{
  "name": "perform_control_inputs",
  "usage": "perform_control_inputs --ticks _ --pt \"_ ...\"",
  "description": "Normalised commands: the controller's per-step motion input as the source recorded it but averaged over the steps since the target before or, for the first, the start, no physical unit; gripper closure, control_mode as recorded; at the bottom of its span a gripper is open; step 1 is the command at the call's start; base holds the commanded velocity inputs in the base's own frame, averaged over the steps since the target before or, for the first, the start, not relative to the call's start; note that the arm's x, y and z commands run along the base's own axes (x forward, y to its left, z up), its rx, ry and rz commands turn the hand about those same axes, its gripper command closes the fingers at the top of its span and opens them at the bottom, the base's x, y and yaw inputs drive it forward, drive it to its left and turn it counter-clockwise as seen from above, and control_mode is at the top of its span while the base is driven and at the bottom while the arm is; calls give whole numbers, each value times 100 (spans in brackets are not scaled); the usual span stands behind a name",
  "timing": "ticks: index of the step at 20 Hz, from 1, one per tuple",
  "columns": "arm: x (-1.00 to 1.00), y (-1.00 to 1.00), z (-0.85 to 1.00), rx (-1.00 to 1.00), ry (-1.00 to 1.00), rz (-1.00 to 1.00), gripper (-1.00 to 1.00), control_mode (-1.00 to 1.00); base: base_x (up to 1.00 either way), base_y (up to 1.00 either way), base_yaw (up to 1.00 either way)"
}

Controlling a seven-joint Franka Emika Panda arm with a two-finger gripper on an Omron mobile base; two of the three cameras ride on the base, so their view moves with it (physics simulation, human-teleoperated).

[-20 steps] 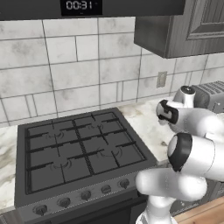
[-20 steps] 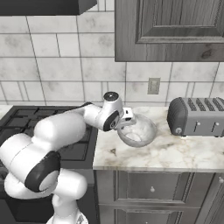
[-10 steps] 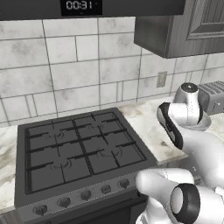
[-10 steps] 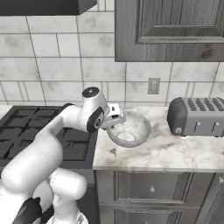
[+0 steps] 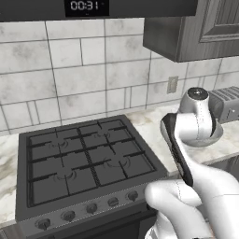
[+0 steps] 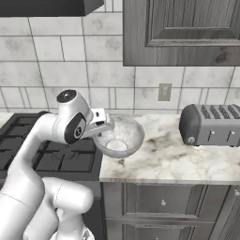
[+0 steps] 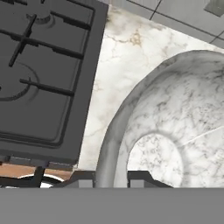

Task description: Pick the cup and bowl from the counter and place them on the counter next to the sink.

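From the left base view, the wide, shallow, stone-mottled grey-white bowl (image 5: 208, 136) sits at three o'clock behind the arm, seemingly lifted. The right base view shows the two-finger gripper (image 6: 104, 127) clamped on its rim above the white veined marble counter (image 6: 178, 161), black stove top (image 6: 61, 157) at nine o'clock, grey toaster (image 6: 211, 124) at three. In the hand view the rim runs between the fingertips (image 7: 84, 178); no sink nearby, so placing remains.

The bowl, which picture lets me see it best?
The right base view: the whole bowl shows there, round and tilted, its left rim held by the gripper above the counter. The hand view shows just part of its rim and marbled inside, very close. In the left base view the arm hides most of it.
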Motion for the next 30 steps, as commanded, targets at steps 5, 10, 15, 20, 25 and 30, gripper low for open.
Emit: perform_control_inputs --ticks 5,10,15,20,25,30 --pt "-42 82 27 0 1 15 100 -100 0 0 0" --pt "-54 79 32 0 2 17 100 -100 0 0 0" --pt "-75 56 32 0 0 13 100 -100 0 0 0" --pt "-92 36 32 0 0 11 100 -100 0 0 0" --pt "-73 29 16 0 0 9 100 -100 0 0 0" --pt "-10 6 1 -1 0 1 100 -100 0 0 0"
